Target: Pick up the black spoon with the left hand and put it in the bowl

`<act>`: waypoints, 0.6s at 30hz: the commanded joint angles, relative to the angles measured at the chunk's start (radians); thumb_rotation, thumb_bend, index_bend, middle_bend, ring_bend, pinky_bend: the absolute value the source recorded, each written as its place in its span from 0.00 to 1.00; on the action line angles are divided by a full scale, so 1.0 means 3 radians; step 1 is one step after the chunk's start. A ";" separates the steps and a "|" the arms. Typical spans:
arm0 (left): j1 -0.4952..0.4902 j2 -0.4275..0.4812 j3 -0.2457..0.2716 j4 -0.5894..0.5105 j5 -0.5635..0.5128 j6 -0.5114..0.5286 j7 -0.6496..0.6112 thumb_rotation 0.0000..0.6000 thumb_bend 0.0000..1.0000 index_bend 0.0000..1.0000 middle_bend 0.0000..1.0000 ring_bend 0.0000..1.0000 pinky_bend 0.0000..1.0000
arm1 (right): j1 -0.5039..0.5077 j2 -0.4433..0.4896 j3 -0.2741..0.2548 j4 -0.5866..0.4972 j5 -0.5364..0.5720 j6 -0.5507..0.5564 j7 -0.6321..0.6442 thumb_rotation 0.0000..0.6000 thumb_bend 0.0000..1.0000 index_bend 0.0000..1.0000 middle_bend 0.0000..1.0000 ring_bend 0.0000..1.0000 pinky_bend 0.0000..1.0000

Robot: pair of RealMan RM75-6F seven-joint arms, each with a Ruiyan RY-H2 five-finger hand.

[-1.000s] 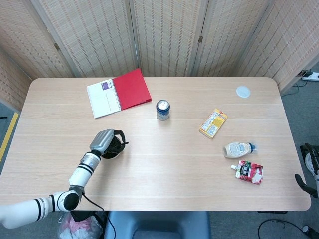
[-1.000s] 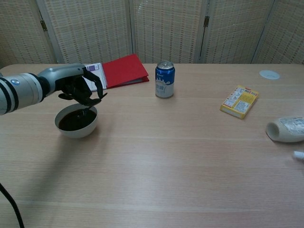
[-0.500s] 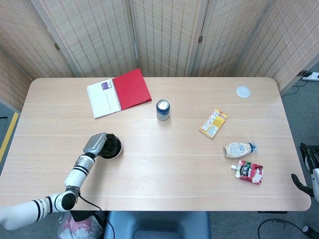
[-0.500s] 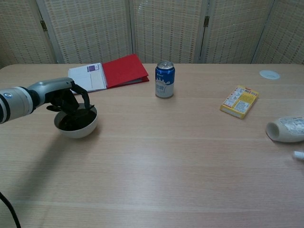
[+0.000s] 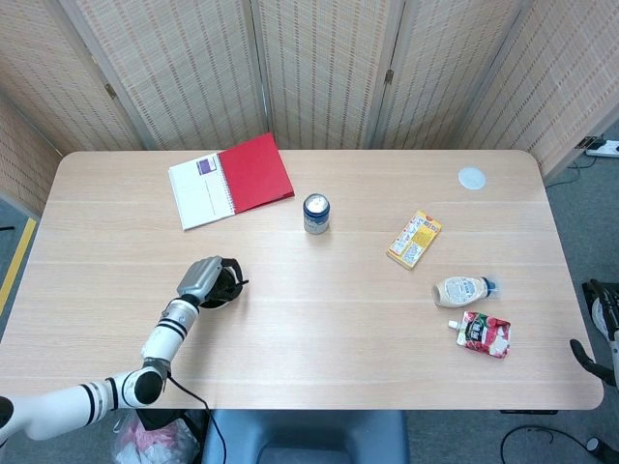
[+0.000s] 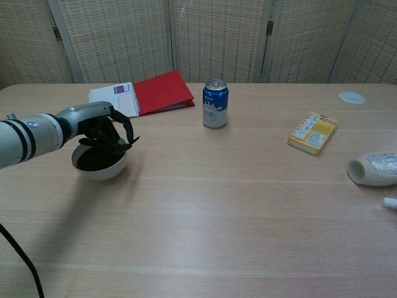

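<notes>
Hovering over the bowl [image 6: 99, 166]: left hand [image 6: 102, 129] sits above its rim, dark fingers [image 6: 121, 138] curled down toward the inside.
Bowl is white outside, dark inside, near table [image 6: 248, 205] left-front; head view shows the left hand [image 5: 206, 278] covering most of the bowl [image 5: 221, 296]. Black spoon can't be made out against dark fingers and dark bowl interior, so can't tell if the hand grips it or if it lies in the bowl. Right hand [image 5: 602, 333] only partly visible at the right edge of head view, off the table; its state can't be told. Also on the table: red notebook [image 6: 146, 96] behind the bowl, blue can [image 6: 215, 103] at centre, yellow box [image 6: 313, 132], white squeeze bottle [image 6: 374, 169], red pouch [image 5: 483, 333], white lid [image 6: 352, 97] far right.
</notes>
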 commanded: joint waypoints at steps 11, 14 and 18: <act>-0.0007 0.0058 -0.0031 0.0132 -0.0222 0.0016 0.0129 1.00 0.50 0.69 1.00 0.98 1.00 | 0.0008 -0.0018 -0.0005 0.0009 -0.0019 -0.0013 -0.0001 1.00 0.19 0.00 0.18 0.25 0.30; 0.0047 0.0136 0.0013 0.0048 -0.0217 0.0039 0.0145 1.00 0.50 0.69 1.00 0.98 1.00 | 0.0019 -0.0036 -0.0006 0.0024 -0.0028 -0.0023 0.0008 1.00 0.19 0.00 0.18 0.25 0.30; 0.0115 0.0245 0.0040 -0.0117 -0.0249 0.0029 0.0114 1.00 0.50 0.69 1.00 0.98 1.00 | 0.0026 -0.0050 -0.0009 0.0038 -0.0029 -0.0038 0.0018 1.00 0.19 0.00 0.18 0.25 0.31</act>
